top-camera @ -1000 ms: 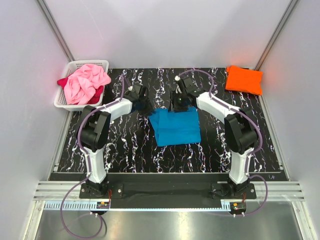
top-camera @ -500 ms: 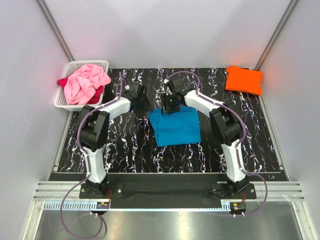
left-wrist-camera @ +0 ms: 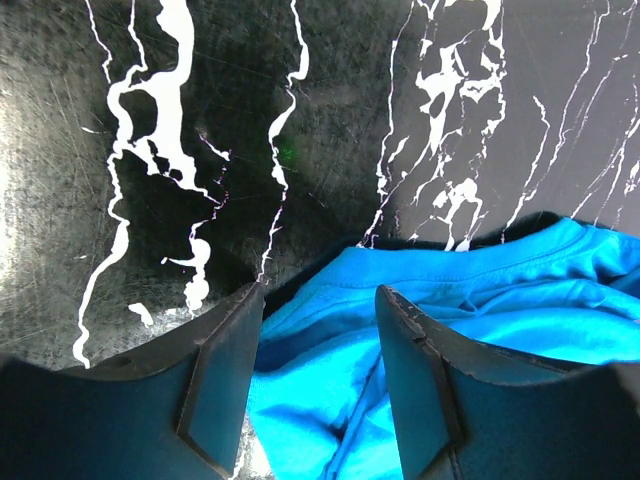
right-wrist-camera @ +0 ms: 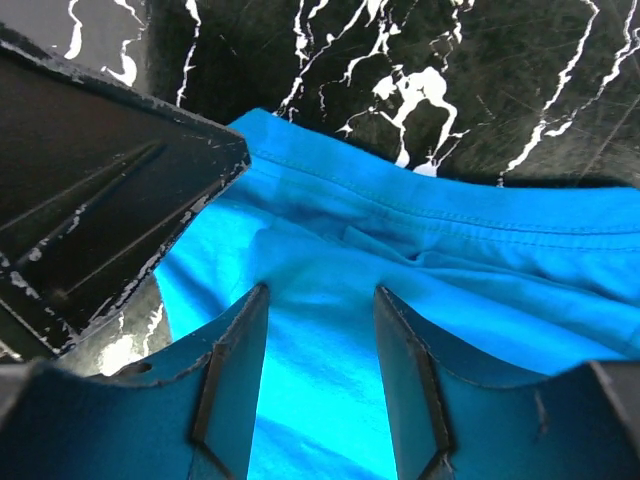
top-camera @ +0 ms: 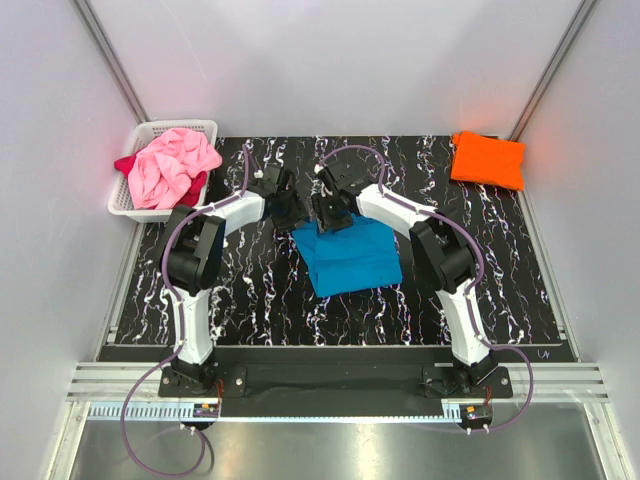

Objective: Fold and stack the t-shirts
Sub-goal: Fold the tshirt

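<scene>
Black marbled desk (top-camera: 250,290), white walls all round. Over the last second the right arm (top-camera: 400,205) has swung left along the far hem of the turquoise t-shirt (top-camera: 352,262), which lies folded at frame centre. The left arm (top-camera: 232,213) has spread its jaws. Both pairs now stand open, gripping nothing, over the shirt's upper-left corner, likely a fold just let go or a regrip. The orange t-shirt (top-camera: 487,160) lies folded at upper right. The pink t-shirt (top-camera: 170,165) and dark red t-shirt (top-camera: 125,163) wait in the basket (top-camera: 150,127) at upper left. Bare desk surrounds the shirt, but the wrists crowd each other.
</scene>
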Motion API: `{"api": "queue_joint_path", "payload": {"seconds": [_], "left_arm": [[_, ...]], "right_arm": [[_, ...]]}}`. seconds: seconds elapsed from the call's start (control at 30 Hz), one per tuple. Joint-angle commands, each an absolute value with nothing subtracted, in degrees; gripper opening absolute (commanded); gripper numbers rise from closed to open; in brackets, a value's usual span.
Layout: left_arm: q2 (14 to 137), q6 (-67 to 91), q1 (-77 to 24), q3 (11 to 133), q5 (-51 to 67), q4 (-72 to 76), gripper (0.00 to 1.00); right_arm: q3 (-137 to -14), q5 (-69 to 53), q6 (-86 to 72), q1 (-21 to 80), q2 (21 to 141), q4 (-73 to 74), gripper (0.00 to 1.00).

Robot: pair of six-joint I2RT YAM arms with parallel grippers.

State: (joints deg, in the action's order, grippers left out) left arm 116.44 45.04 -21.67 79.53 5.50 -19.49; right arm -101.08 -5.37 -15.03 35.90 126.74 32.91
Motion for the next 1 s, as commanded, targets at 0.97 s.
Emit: {"api": "queue_joint_path", "payload": {"seconds": [0.97], "left_arm": [[105.03,42.45,-21.45,72.25,-1.85,-22.76,0.56]], "right_arm": [[-105.03,10.10,-13.18,43.50,121.91,34.89,0.53]]}}
